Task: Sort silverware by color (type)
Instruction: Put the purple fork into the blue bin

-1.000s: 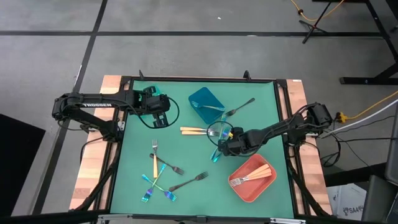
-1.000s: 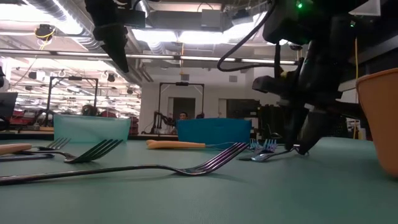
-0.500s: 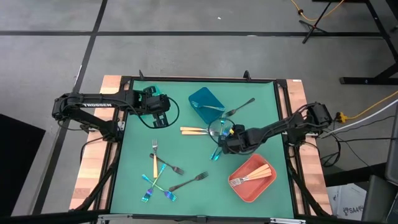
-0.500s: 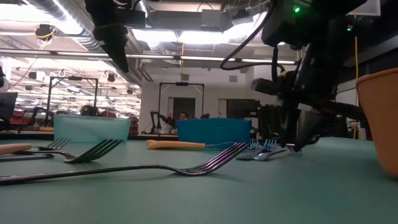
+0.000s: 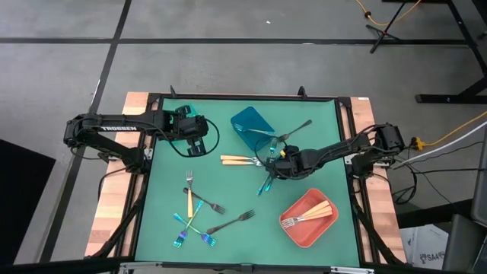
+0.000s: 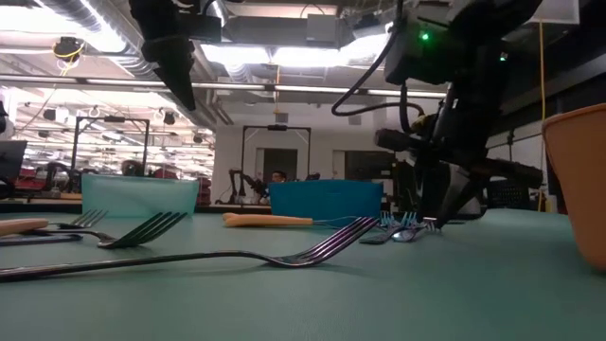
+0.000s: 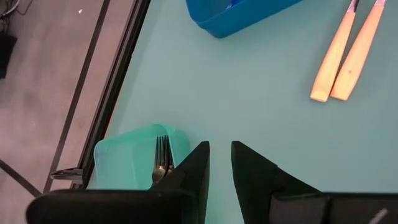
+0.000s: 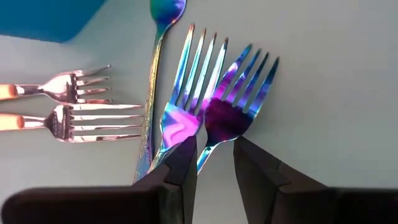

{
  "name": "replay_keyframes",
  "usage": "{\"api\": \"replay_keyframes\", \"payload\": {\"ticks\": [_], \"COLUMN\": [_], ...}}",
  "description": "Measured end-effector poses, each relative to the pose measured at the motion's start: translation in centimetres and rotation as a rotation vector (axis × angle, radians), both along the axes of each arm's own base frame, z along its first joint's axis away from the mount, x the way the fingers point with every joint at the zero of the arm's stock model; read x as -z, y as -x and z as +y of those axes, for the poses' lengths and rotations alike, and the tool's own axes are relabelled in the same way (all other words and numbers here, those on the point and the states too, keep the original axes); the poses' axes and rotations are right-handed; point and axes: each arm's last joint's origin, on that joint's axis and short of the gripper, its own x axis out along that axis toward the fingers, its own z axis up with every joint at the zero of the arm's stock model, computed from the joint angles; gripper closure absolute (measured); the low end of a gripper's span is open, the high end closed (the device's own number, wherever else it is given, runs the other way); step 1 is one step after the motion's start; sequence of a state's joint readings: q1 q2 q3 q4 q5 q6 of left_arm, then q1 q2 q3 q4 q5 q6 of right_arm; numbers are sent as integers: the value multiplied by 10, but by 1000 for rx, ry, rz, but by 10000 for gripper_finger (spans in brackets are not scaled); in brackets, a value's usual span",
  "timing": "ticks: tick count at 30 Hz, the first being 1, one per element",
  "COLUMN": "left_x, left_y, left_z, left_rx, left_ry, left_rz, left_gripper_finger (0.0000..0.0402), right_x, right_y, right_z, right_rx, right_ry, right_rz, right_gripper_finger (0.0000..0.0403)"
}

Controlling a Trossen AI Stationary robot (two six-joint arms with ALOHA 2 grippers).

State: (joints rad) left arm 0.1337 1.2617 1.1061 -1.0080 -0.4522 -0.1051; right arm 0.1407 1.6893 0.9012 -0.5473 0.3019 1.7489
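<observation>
Two iridescent forks (image 8: pixel 211 99): thin polished metal with blue, purple and teal sheen, four slim tines each, heads side by side and touching, flat on the mat just ahead of the right gripper; a third iridescent handle (image 8: pixel 154 68) alongside.
Right gripper (image 8: pixel 214 168): dark blocky fingers partly open, a narrow gap between them, one fork's neck lined up in that gap; low over the mat near table centre; grip on the fork cannot be told.
Gold-handled forks (image 8: pixel 68 102): two, shiny silver heads, pale gold handles, parallel, just beside the iridescent pair.
Mat (image 5: pixel 228 198): smooth, matte green, covering the table.
Front-left scatter (image 5: pixel 199 217): loose crossed forks near the table's front edge, black ones (image 5: pixel 230 222), one gold-handled, iridescent ones at the front; long dark fork closest in the low view (image 6: pixel 189 258).
Coral-red bin (image 5: pixel 310 218): rounded rectangular plastic, front right, holding gold-handled forks.
Blue bin (image 5: pixel 253 125): glossy rounded plastic, toward the far side at centre, silverware resting in it; a black fork (image 5: pixel 293 131) just beside it on the mat.
Left gripper (image 7: pixel 219 171): dark angular fingers a small way apart, holding nothing, raised above the mat's far-left part.
Teal bin (image 7: pixel 134 163): translucent pale plastic, rounded corners, under the left gripper, silver fork tines (image 7: pixel 161 158) showing inside.
</observation>
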Motion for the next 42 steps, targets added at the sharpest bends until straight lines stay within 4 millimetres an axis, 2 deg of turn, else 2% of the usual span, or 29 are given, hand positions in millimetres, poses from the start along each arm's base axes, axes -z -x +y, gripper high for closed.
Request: {"api": "replay_keyframes", "payload": {"ticks": [7, 14, 26, 34, 42], "left_x": [0, 0, 0, 0, -1], "left_y": [0, 0, 0, 0, -1], "left_z": [0, 0, 0, 0, 0], "left_rx": [0, 0, -19, -22, -26], "left_ry": [0, 0, 4, 1, -1], "left_rz": [1, 1, -10, -10, -28], "left_gripper_finger": [340, 340, 340, 340, 340], "right_x": [14, 14, 15, 14, 4], "right_y": [-4, -3, -2, -1, 4], "right_z": [0, 0, 0, 1, 1], "right_rx": [0, -6, -72, -166, -265], "right_ry": [-19, -23, -12, -10, -5], "right_rz": [46, 50, 76, 104, 122], "right_gripper_finger": [306, 311, 397, 400, 402]}}
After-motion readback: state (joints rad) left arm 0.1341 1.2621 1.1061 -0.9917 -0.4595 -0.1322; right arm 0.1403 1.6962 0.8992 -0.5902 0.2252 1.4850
